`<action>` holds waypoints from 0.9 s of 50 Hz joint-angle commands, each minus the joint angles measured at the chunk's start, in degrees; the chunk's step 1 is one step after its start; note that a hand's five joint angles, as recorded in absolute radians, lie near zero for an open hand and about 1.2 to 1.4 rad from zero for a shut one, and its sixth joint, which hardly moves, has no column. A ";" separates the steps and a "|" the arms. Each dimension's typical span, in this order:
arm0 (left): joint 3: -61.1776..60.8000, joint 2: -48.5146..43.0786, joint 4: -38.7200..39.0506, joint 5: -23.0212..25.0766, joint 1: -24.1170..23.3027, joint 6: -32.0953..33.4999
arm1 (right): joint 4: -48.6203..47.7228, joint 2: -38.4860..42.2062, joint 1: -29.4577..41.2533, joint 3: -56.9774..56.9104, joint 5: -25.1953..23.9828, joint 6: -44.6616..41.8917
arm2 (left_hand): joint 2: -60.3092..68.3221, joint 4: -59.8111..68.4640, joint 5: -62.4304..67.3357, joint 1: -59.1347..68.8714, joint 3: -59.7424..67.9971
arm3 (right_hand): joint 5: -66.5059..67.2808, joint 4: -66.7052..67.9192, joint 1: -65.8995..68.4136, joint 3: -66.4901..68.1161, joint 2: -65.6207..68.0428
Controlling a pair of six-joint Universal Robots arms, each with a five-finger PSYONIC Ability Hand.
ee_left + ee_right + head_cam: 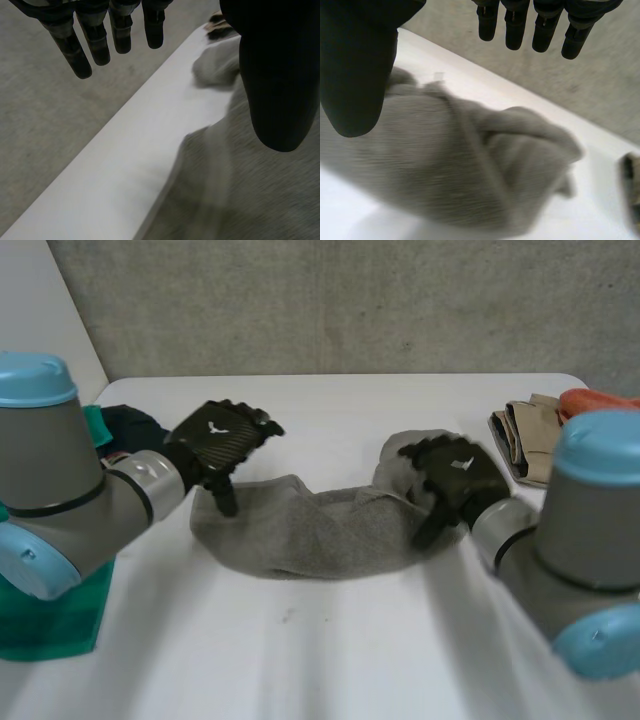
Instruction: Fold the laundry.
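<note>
A grey cloth (310,535) lies crumpled across the middle of the white table (330,650). My left hand (215,445) hovers open over the cloth's left end, fingers (100,42) straight and the thumb (277,85) apart above the grey cloth (240,195). My right hand (455,480) hovers open over the bunched right end, its fingers (520,27) and thumb (355,70) spread above the grey cloth (470,170). Neither hand holds anything.
A green cloth (50,615) with a dark garment (130,425) on it lies at the table's left edge. Folded beige cloth (525,440) and an orange cloth (595,400) sit at the back right. The table's far edge meets a grey wall (350,305).
</note>
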 commanded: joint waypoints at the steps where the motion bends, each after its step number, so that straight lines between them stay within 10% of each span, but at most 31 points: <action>1: 1.30 1.00 -3.42 -7.48 -10.86 -2.12 | 1.51 3.90 -10.31 -6.98 -7.20 -18.64 | -1.79 -1.67 -2.79 -1.22 -2.03 | -2.68 -1.83 -3.15 -1.83 -1.99; 12: 11.91 -12.87 6.85 -20.48 -24.75 -1.60 | 3.62 12.95 -19.20 -13.85 -10.81 -27.19 | 1.09 1.21 0.09 1.67 0.85 | -2.68 -1.83 -3.15 -1.83 -1.99; 27: 31.79 -32.84 2.11 -20.67 -25.29 1.92 | 1.69 13.14 -23.16 -9.45 -15.29 -25.87 | 28.80 28.92 27.80 29.37 28.56 | -2.68 -1.83 -3.15 -1.83 -1.99; 30: 31.89 -32.41 2.47 -22.07 -24.76 1.66 | 1.43 13.23 -23.42 -9.54 -16.34 -26.22 | 66.47 66.59 65.47 67.04 66.23 | -2.68 -1.83 -3.15 -1.83 -1.99; 36: 25.23 -24.26 5.97 -29.10 -25.38 1.31 | 0.82 13.75 -23.60 -11.82 -20.37 -28.58 | 68.21 68.33 67.21 68.78 67.97 | -2.68 -1.83 -3.15 -1.83 -1.99; 45: 9.05 -6.76 8.35 -24.01 -25.29 7.36 | 0.90 16.82 -22.81 -18.67 -34.53 -39.31 | 68.21 68.33 67.21 68.78 67.97 | -2.68 -1.83 -3.15 -1.83 -1.99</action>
